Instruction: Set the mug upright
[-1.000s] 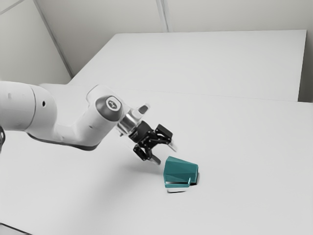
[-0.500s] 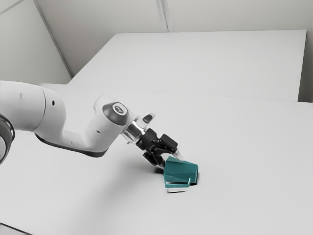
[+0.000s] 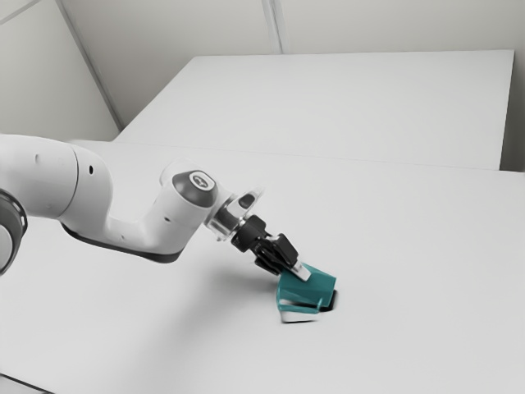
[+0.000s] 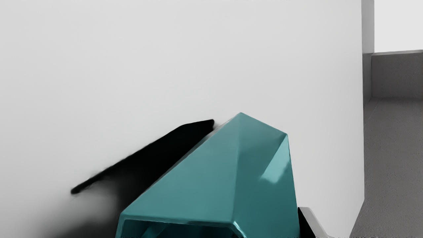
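The teal faceted mug (image 3: 305, 289) lies on its side on the white table, its handle toward the exterior view's bottom edge and its narrower base toward that view's right. At the mouth end, the black gripper (image 3: 297, 272) is shut on the mug's wall; one pale fingertip rests on the outside, while the other is hidden. The wrist view has the mug (image 4: 211, 185) with its open mouth nearest my hand. Beside its outer wall shows one finger of the gripper (image 4: 310, 223).
The white tabletop (image 3: 164, 328) surrounds the mug, with a dark shadow along one side of it. Farther back stands a large white panel (image 3: 353, 107). In the wrist view, a table edge borders a grey floor (image 4: 393, 158).
My hand has moved down toward the exterior view's right to the mug, and the fingers have closed together. The mug has shifted and tilted slightly toward that view's right.
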Motion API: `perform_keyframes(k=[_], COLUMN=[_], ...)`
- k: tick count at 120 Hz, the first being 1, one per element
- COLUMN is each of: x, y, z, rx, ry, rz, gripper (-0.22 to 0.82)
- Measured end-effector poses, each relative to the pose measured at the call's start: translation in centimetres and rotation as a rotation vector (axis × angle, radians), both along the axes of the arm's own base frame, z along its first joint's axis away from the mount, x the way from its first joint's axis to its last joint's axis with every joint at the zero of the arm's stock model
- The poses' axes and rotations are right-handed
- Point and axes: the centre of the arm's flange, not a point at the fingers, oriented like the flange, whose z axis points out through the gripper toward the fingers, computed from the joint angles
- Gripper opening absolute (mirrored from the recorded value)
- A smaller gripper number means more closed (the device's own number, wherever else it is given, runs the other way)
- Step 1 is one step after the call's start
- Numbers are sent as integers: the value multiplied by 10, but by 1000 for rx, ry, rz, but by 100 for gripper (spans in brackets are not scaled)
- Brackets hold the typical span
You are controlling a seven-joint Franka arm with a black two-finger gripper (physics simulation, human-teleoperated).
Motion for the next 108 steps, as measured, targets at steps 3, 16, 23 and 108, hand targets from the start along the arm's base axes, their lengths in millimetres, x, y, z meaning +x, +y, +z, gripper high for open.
perform_keyframes(k=[3, 16, 23, 108], x=[0, 1, 1, 28], y=[0, -2, -4, 60], z=[0, 3, 5, 117], rx=[-2, -7, -9, 690], ry=[-6, -33, -47, -335], rz=[-5, -27, -37, -272], gripper=[-1, -7, -10, -17])
